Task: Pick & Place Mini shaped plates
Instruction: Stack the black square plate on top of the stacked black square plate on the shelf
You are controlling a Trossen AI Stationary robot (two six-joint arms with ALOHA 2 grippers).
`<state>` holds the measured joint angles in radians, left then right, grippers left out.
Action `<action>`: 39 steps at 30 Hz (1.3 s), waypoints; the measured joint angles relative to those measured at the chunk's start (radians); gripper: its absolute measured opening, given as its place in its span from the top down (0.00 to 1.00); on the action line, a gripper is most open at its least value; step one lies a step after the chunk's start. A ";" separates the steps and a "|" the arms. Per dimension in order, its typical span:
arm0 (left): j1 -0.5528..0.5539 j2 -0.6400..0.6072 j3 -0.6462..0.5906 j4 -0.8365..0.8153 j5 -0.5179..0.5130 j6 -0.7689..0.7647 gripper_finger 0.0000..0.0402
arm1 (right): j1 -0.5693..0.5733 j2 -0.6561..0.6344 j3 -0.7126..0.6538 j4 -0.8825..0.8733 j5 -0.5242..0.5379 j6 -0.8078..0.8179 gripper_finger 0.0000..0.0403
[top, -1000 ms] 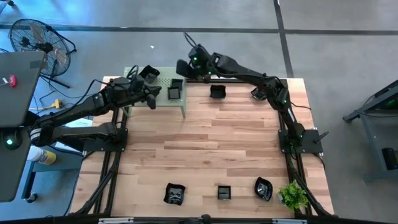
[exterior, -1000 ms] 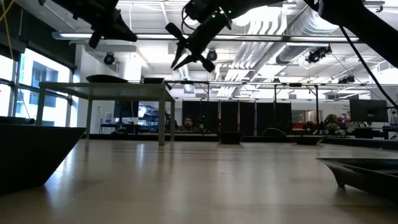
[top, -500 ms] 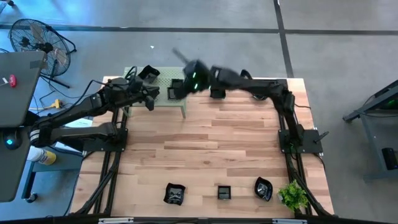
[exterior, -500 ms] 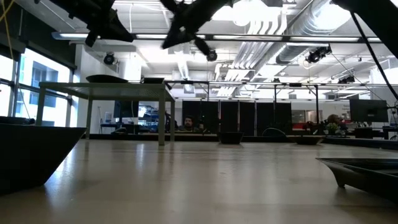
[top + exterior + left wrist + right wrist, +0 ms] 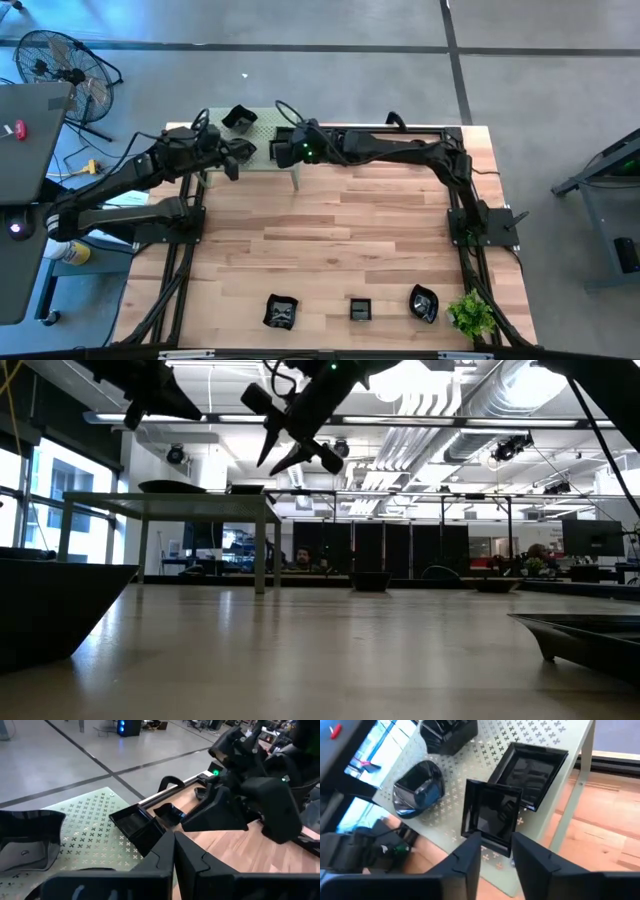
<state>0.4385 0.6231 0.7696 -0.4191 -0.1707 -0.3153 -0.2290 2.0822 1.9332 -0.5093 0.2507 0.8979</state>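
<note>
R gripper [image 5: 496,851] over square plate [image 5: 491,816] (stand [image 5: 560,735])

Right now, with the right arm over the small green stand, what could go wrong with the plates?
1. The square plate at the right gripper looks tilted, close to a second square plate and near the edge of the green stand; it may settle crooked or slide off.
2. The left gripper, fingers shut, hangs beside the same stand; the two arms might bump there.
</note>
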 joint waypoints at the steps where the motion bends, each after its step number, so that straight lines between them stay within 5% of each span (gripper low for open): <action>1: 0.000 0.000 0.000 -0.005 0.004 0.000 1.00 | -0.003 0.003 -0.001 0.003 -0.004 -0.007 0.72; 15: 0.000 0.000 0.000 -0.011 0.032 0.019 1.00 | -0.007 0.071 -0.001 0.000 0.027 -0.048 0.72; 31: 0.000 0.000 0.000 -0.011 0.032 0.019 1.00 | -0.020 0.083 0.001 0.030 0.013 -0.062 0.98; 39: 0.000 0.000 0.000 -0.011 0.032 0.019 1.00 | -0.019 0.081 0.007 0.065 -0.016 -0.050 1.00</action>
<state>0.4381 0.6231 0.7692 -0.4297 -0.1387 -0.2962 -0.2481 2.1628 1.9401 -0.4446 0.2348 0.8482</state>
